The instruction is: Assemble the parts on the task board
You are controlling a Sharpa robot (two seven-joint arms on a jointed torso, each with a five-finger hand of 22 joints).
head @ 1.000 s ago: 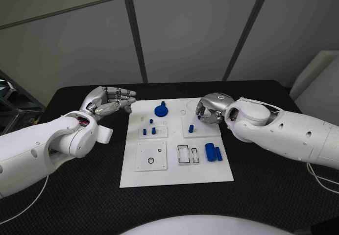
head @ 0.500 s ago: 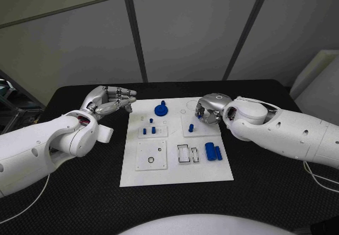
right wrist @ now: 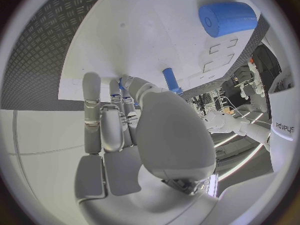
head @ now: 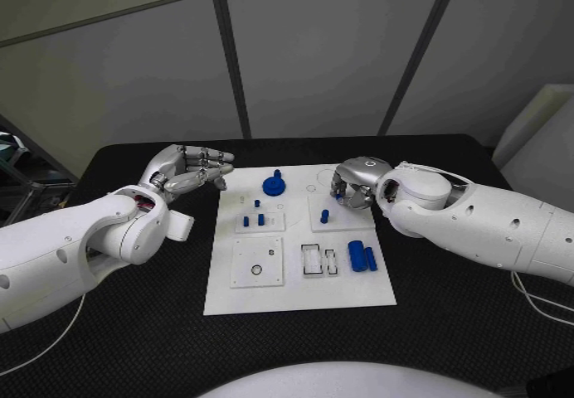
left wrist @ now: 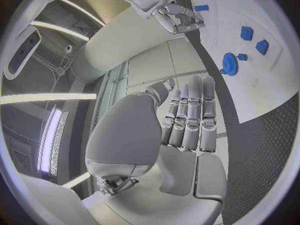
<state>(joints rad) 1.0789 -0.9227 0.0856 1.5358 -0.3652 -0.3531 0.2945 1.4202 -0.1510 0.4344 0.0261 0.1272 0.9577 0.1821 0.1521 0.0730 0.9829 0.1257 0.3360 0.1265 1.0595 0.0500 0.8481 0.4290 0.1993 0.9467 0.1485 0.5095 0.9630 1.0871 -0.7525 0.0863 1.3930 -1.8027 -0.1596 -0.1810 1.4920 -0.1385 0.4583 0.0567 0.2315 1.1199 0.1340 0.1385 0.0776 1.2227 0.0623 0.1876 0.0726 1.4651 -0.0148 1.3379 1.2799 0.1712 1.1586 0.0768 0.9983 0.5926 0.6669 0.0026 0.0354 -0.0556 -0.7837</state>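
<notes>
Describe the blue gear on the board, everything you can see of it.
The gear is a round, blue, plastic-looking disc with a toothed rim and a short post rising from its middle. It lies flat at the far end of the task board, left of centre. The left wrist view shows its teeth and a small blue piece close beside it. Neither hand touches it: the left hand hovers off the board's edge.

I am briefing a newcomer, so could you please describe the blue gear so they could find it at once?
Start from the white task board in the middle of the black table. Go to the board's far edge, between the two hands; the gear sits there, nearer the left hand. It is the one round, toothed blue part with a knob on top; the other blue parts are plain pegs and cylinders.
</notes>
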